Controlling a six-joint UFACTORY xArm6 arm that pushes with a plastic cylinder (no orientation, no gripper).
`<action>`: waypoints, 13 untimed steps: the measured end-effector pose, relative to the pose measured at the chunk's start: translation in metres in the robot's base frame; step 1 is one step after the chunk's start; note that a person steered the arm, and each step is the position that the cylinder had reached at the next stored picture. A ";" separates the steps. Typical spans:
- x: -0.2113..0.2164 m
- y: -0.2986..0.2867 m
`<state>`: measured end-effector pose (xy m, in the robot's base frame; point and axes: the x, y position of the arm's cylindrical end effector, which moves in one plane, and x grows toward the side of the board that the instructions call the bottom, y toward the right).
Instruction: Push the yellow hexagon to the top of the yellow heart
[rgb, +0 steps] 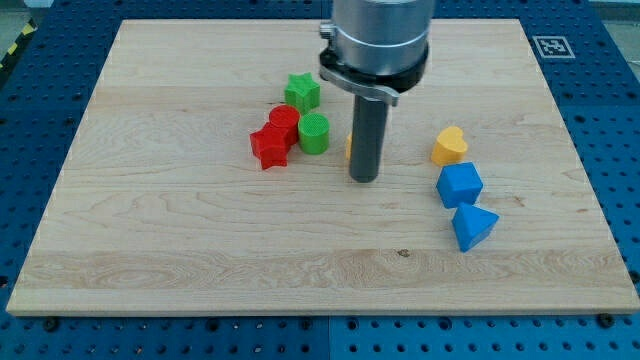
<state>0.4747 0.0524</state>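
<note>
The yellow heart (449, 146) lies at the view's right of the wooden board (180, 230). The yellow hexagon (349, 146) is almost wholly hidden behind my rod; only a thin yellow sliver shows at the rod's left edge. My tip (364, 179) rests on the board at the board's middle, just in front of the hexagon and well left of the heart. Whether the tip touches the hexagon cannot be told.
A green star (302, 91), a red cylinder (284, 120), a red star (269, 146) and a green cylinder (314, 132) cluster left of the rod. A blue cube-like block (459, 185) and a blue triangle (473, 226) lie below the heart.
</note>
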 end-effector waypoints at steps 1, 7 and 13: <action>-0.010 0.000; -0.036 -0.008; -0.062 -0.001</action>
<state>0.4124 0.0518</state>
